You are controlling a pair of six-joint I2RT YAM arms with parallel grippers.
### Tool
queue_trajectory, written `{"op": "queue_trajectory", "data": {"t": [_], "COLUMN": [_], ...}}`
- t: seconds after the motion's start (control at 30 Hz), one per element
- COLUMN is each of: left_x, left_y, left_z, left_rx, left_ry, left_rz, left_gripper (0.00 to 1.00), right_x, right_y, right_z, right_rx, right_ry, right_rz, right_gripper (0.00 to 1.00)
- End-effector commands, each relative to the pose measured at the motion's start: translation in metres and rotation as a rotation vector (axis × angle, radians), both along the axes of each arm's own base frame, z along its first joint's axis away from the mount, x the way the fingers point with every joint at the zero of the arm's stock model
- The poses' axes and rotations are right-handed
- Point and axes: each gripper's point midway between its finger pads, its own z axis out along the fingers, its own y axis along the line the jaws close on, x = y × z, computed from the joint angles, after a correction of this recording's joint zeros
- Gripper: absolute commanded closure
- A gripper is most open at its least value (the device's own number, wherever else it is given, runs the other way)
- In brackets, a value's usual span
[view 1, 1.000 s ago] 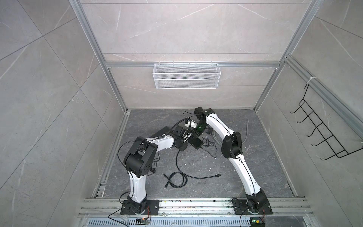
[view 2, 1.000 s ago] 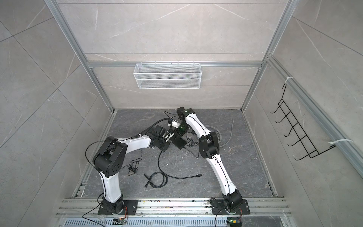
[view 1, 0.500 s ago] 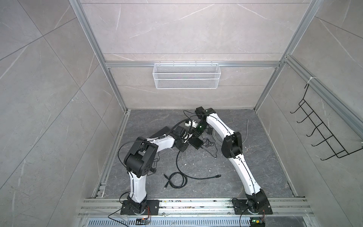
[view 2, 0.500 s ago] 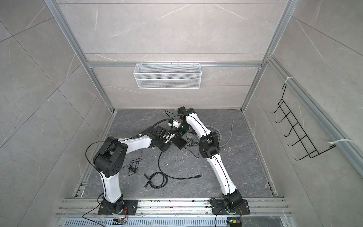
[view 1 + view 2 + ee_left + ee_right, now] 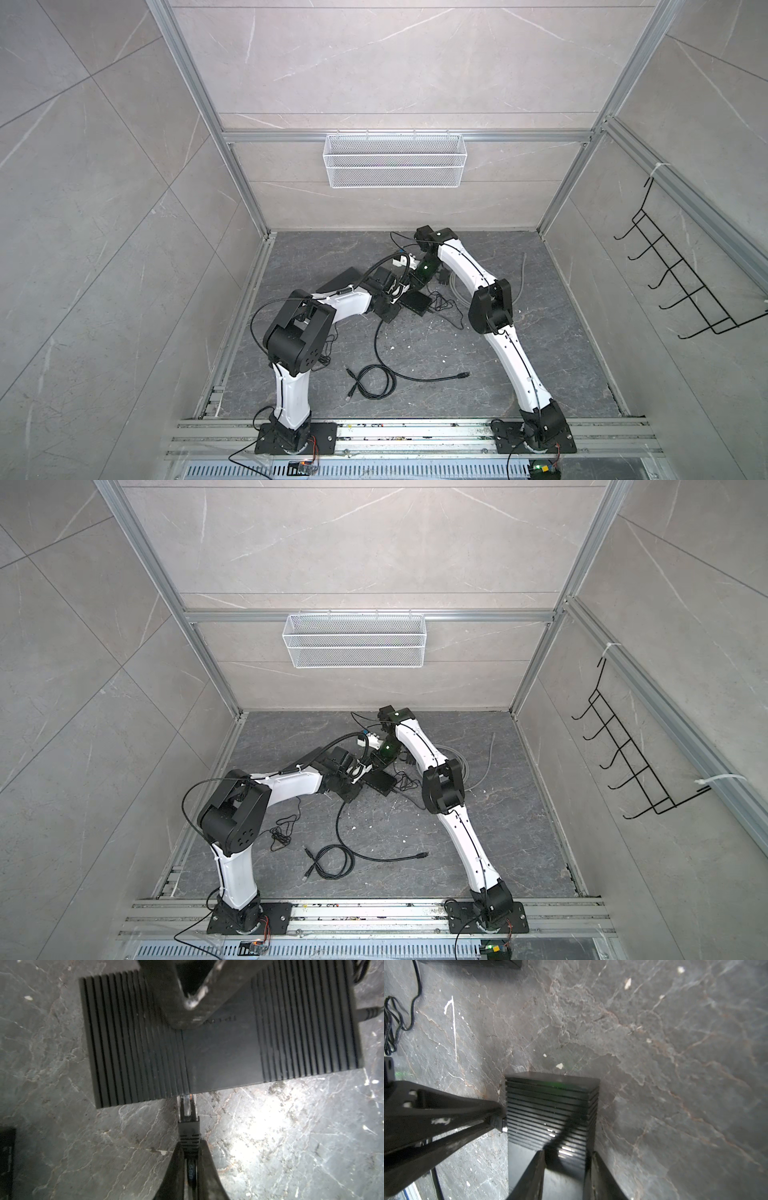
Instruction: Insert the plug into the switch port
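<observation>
Lower centre, left wrist view: left gripper (image 5: 190, 1159) clamped on plug (image 5: 188, 1109) boot, tip at switch (image 5: 228, 1053) edge. Right gripper (image 5: 566, 1159) part-open astride switch, grip unclear. Push straight, level; brace switch.

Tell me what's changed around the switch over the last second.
The switch moved slightly: it, its lead and the loose black cable's end sit a little further right in both top views. Now the left gripper clamps the plug at the edge of the switch; the right gripper sits over it, jaws apart.
</observation>
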Motion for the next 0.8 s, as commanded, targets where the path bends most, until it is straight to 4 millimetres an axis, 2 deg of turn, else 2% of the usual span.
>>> {"op": "queue_trajectory", "data": {"t": [0.0, 0.2, 0.53, 0.77], "left_x": [0.017, 0.032, 0.062, 0.066], "left_y": [-0.012, -0.035, -0.054, -0.068], "left_z": [0.024, 0.04, 0.08, 0.084], "left_rx": [-0.04, -0.133, -0.268, -0.355], "left_ry": [-0.091, -0.148, -0.36, -0.437], "left_rz": [0.018, -0.011, 0.017, 0.016], "left_gripper": [1.0, 1.0, 1.0, 1.0], "right_x": [-0.013, -0.023, -0.032, -0.036], "right_y": [0.0, 0.007, 0.01, 0.013], "right_z": [-0.02, -0.018, -0.022, -0.019], "right_rx": [-0.006, 0.01, -0.01, 0.01], "right_ry": [0.068, 0.077, 0.082, 0.087], "right_rz": [0.031, 0.083, 0.121, 0.142], "right_gripper": [0.63, 0.63, 0.64, 0.64]}}
